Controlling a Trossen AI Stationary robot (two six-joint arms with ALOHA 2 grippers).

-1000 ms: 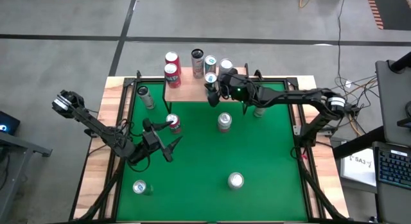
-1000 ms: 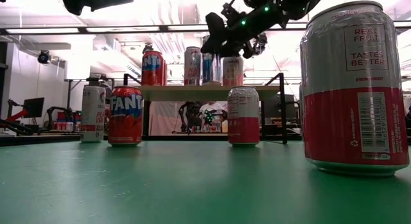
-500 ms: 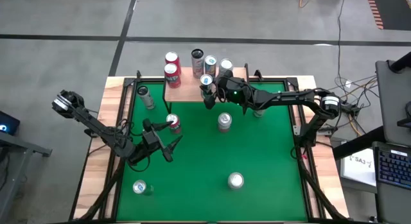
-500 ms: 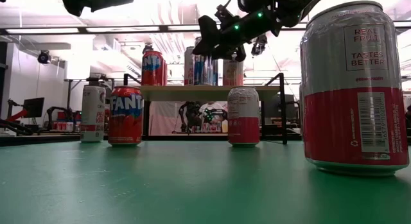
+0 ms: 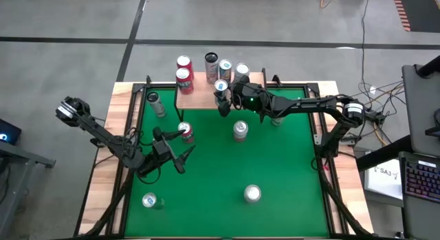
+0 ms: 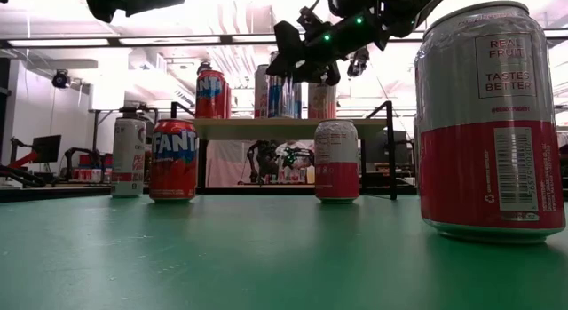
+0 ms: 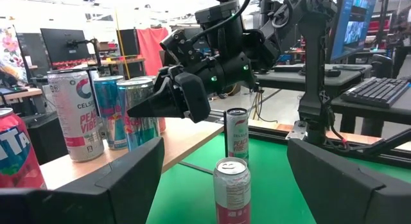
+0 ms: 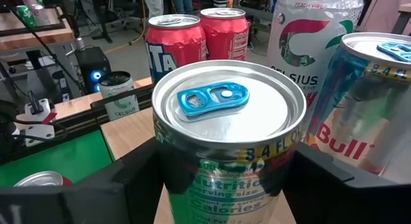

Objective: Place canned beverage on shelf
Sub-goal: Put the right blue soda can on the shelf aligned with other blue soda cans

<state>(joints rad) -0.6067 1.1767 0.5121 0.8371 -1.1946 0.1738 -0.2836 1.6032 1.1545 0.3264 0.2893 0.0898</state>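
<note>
The left gripper [image 5: 175, 152] is held high over the green table [image 5: 206, 199], its jaws spread wide and nothing caught between them. A red Fanta can [image 5: 185, 133] is seen standing just past the fingertips, outside the gap and untouched. In the left wrist view a silver and red can [image 7: 231, 189] is framed straight ahead of the open jaws, well beyond them.

Further along, the shelf [image 5: 199, 99] is reached. The blue-tabbed can [image 8: 228, 121] is found upright on the wood near the front edge, right between the jaws of the right gripper [image 5: 224, 101]. Both sides of the can are flanked closely, but whether it is being pinched or has been let go cannot be told. Beyond the jaws, a Red Bull can [image 8: 372, 115] and a Celsius can [image 8: 314, 38] are lined up on the shelf, close behind the can in the gap. Two red cans [image 8: 176, 38] are parked further back, off to one side of the jaws.
</note>
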